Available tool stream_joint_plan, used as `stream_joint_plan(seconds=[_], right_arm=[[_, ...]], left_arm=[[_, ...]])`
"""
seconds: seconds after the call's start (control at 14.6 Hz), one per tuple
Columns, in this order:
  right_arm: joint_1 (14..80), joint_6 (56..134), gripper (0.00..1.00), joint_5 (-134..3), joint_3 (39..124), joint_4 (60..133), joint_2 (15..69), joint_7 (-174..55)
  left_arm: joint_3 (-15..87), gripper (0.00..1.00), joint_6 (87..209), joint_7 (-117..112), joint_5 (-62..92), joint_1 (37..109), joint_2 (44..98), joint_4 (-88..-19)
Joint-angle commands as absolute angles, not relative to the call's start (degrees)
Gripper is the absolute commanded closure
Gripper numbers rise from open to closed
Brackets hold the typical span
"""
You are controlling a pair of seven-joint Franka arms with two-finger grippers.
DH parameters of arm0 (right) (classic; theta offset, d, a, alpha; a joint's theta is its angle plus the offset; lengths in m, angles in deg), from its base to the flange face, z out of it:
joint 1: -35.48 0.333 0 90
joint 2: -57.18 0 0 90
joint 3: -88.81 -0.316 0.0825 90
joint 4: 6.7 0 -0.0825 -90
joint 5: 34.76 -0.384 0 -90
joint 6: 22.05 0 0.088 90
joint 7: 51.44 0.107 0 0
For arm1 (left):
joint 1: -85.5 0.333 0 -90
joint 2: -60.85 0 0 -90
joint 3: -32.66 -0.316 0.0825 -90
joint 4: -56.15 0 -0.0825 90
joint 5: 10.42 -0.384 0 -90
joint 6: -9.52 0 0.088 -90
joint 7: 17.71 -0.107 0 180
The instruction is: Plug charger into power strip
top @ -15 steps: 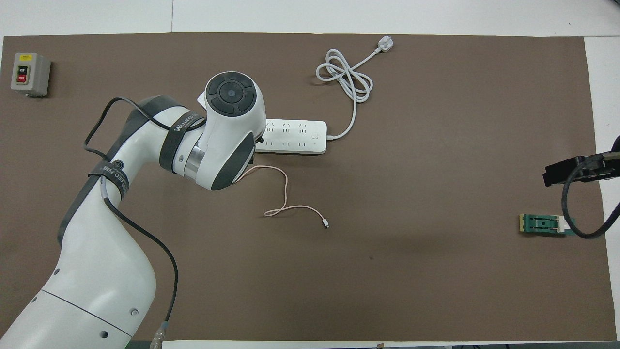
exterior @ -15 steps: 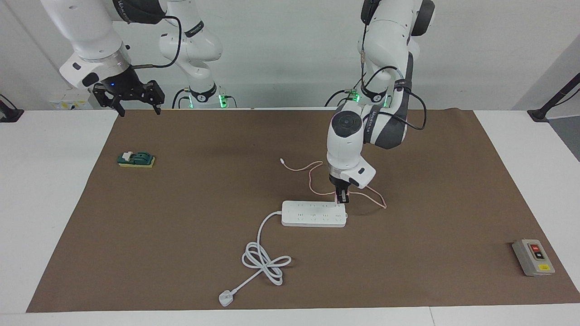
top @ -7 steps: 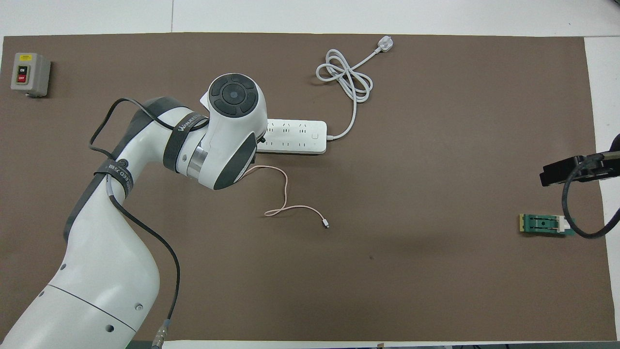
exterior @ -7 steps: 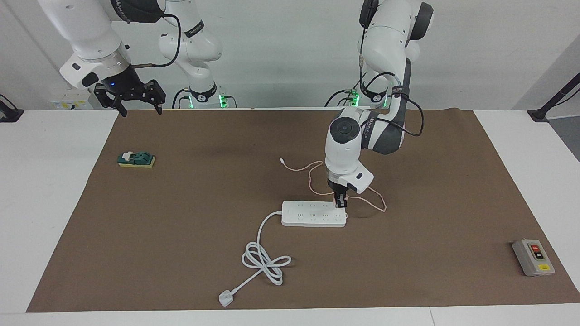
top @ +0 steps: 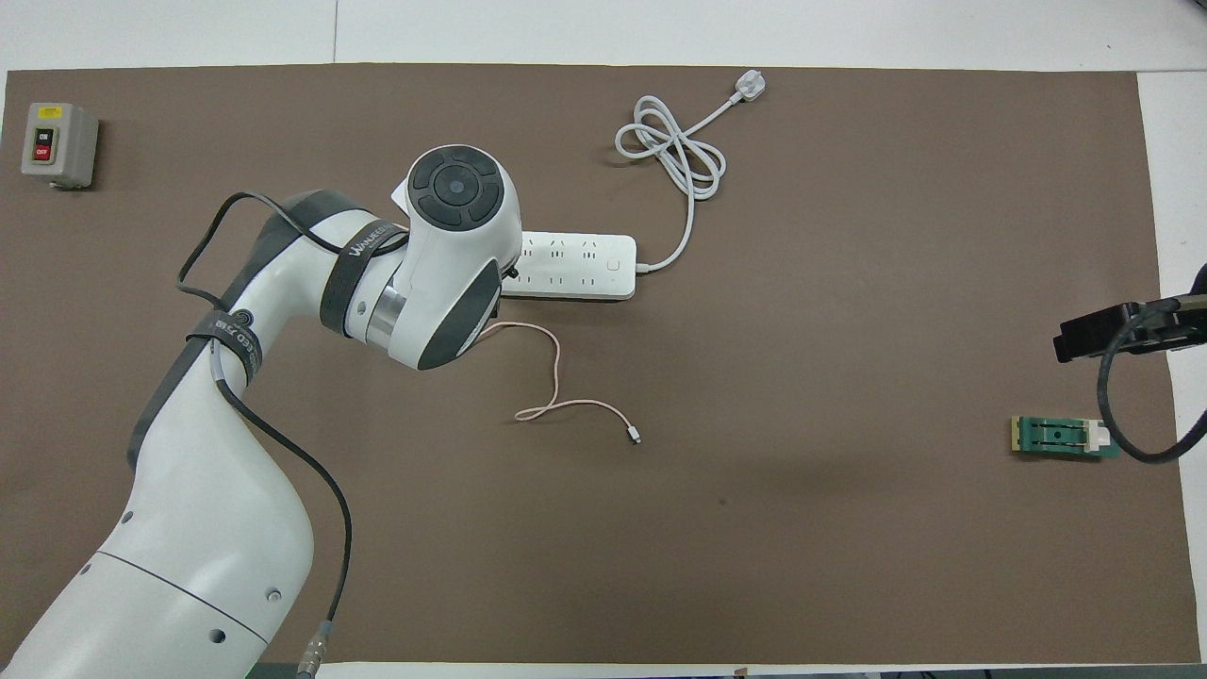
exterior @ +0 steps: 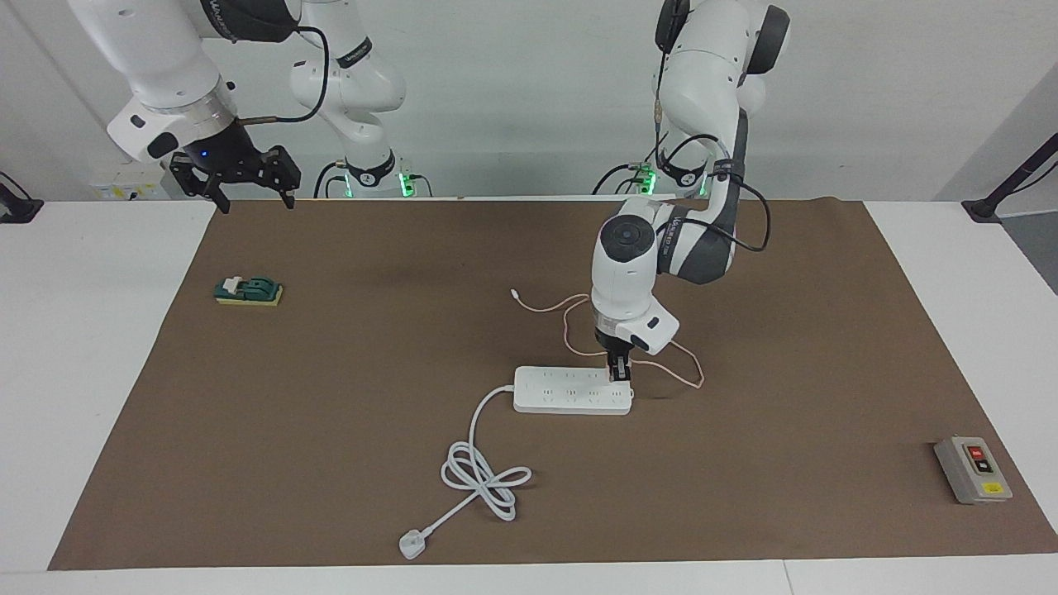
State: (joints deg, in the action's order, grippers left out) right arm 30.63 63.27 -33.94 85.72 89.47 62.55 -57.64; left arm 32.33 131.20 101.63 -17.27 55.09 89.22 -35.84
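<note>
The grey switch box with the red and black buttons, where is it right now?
The grey switch box sits alone near the mat's corner at the left arm's end of the table, farther from the robots than the power strip in the facing view.

Counter layout, overhead view clock.
Power strip (top: 575,267) central; switch box (top: 58,143) at 10 o'clock; cord plug (top: 750,87) at 1 o'clock; green block (top: 1061,436) at 4 o'clock.

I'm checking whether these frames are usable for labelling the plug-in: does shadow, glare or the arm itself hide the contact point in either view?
Facing view: even light, soft shadows, no glare; the left gripper is down at the power strip, at the left arm's end of it, the charger barely visible between the fingers. Overhead view: the left arm's wrist covers that end of the strip entirely. The right gripper waits raised.
</note>
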Motion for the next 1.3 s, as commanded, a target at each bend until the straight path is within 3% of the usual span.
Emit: stream_joint_plan(seconds=[0.0,1.23], right_arm=[[29.59,63.2,0.0,-33.53,85.29,90.15,63.42,-59.7],[29.51,62.85,0.0,-33.62,85.29,90.15,63.42,-59.27]], left_arm=[[32.31,1.0,132.83,102.44,-17.81,54.91,89.5,-37.71],[32.31,1.0,133.35,99.28,-17.98,56.58,88.8,-40.09]])
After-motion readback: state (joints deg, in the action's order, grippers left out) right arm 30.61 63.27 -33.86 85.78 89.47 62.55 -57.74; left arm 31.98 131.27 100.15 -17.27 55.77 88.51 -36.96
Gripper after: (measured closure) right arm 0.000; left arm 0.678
